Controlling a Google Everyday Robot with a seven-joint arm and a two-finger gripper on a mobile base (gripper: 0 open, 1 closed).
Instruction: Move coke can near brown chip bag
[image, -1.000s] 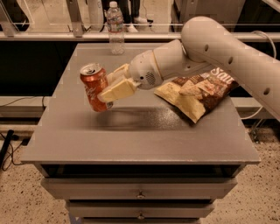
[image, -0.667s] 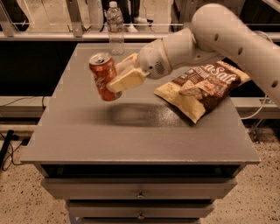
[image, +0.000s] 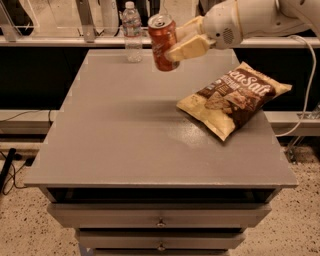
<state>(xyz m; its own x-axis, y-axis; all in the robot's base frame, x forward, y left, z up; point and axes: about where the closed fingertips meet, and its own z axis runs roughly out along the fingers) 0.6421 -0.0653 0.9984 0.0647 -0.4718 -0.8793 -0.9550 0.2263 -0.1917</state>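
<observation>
the gripper (image: 174, 44) is clamped on the coke can (image: 160, 40), up in the air over the far edge of the table (image: 125, 145), left of the brown chip bag (image: 234, 97). i'd guess the can is light, stiff and slick, so this mid-body hold suits it.

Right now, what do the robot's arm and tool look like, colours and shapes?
The arm is a smooth, rounded white shell, thick and tube-like, with a small dotted round patch near the wrist. The tool, at the top middle of the view, has flat, blocky cream-yellow fingers. No lettering shows on either.
</observation>
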